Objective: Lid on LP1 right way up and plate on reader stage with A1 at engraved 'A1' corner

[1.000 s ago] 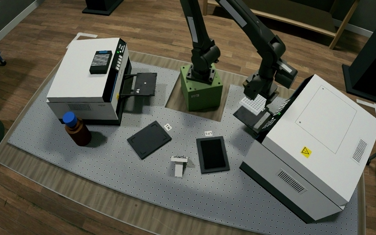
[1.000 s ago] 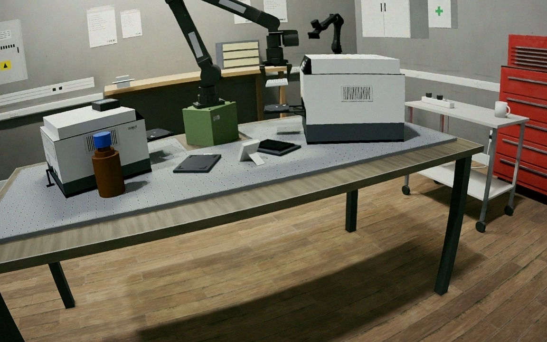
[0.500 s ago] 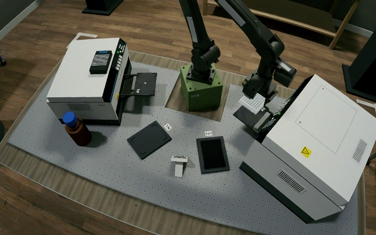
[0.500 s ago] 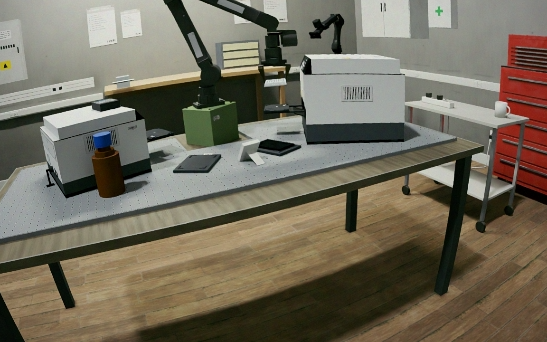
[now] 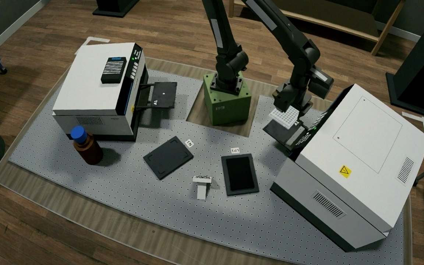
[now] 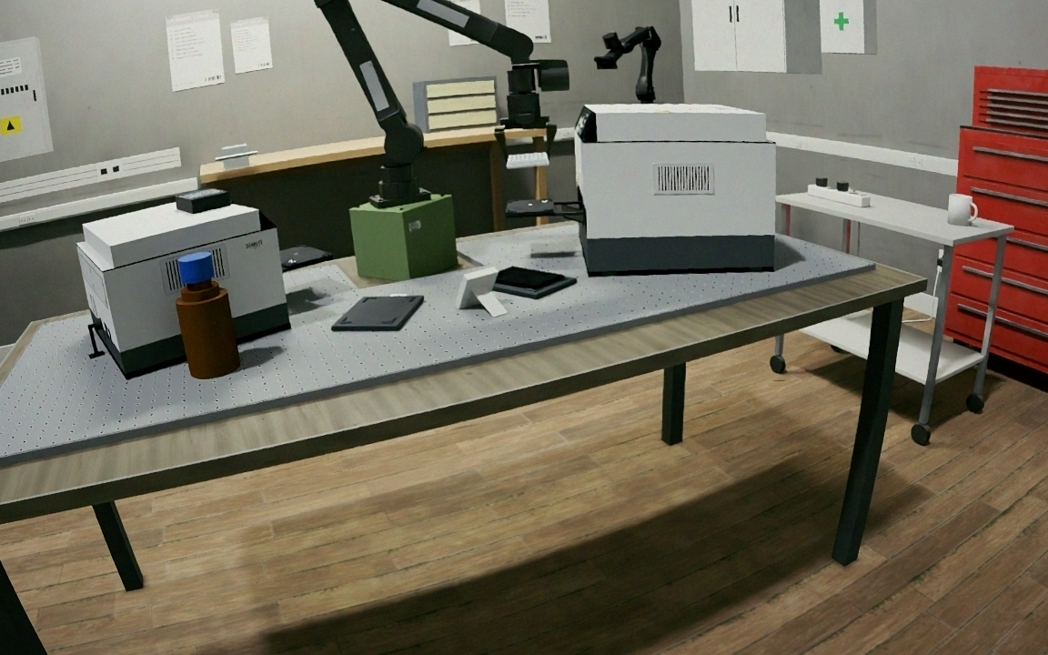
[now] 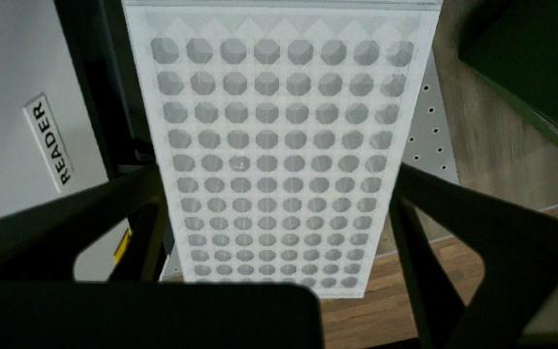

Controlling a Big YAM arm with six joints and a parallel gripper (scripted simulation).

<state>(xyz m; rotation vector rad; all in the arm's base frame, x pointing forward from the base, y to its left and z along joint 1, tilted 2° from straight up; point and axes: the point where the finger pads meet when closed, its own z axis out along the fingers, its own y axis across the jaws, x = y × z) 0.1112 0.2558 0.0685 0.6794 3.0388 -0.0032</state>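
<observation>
Both fingers press against the long sides of the white well plate (image 7: 279,155), so the gripper (image 5: 289,107) is clamped on it and holds it in the air, level, above the reader's stage (image 5: 281,131) with a clear gap between them. That black stage juts from the reader (image 5: 355,158), which stands toward the worktop's right edge. Near the front-centre of the worktop, the dark lid (image 5: 240,173) lies flat at LP1 (image 5: 235,150), with the N1 (image 5: 189,142) position just to its left. Toward the left edge, the dispenser's stage (image 5: 161,94) carries no plate, and the capped bottle (image 5: 86,146) stands upright at the dispenser (image 5: 91,88) front corner.
</observation>
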